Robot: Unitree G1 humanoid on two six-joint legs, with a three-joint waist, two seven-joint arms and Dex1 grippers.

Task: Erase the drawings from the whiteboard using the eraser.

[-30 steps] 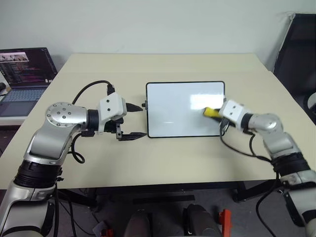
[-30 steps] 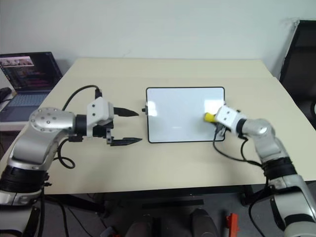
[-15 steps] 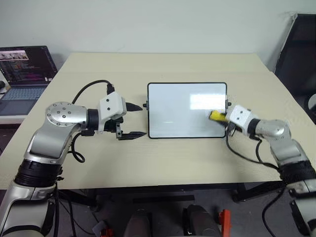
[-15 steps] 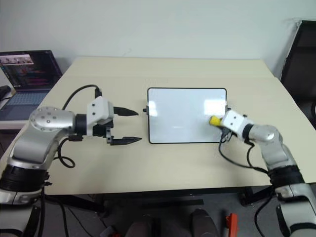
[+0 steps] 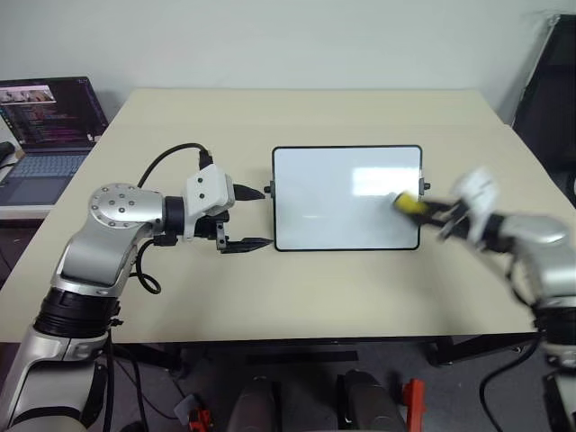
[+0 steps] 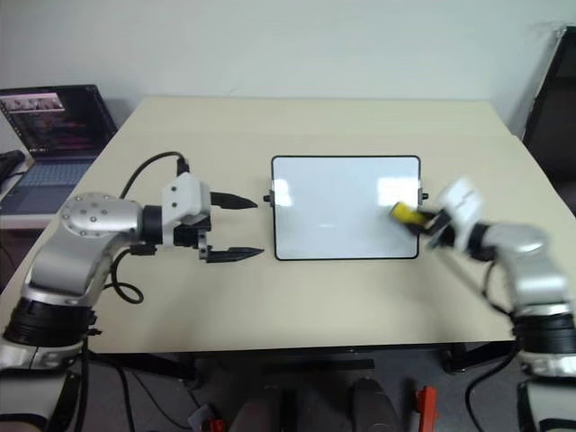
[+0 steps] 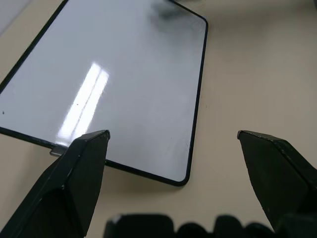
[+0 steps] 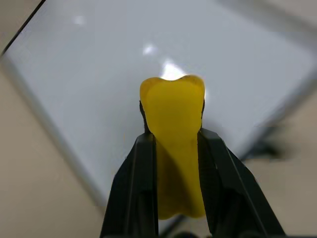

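Eraser (image 8: 173, 148) in raised right end effector (image 8: 174, 144)

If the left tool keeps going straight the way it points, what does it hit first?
Probably the left edge of the glossy white, black-framed whiteboard: the open left tool points at it from beside it. Depth is unclear; it may pass just above.
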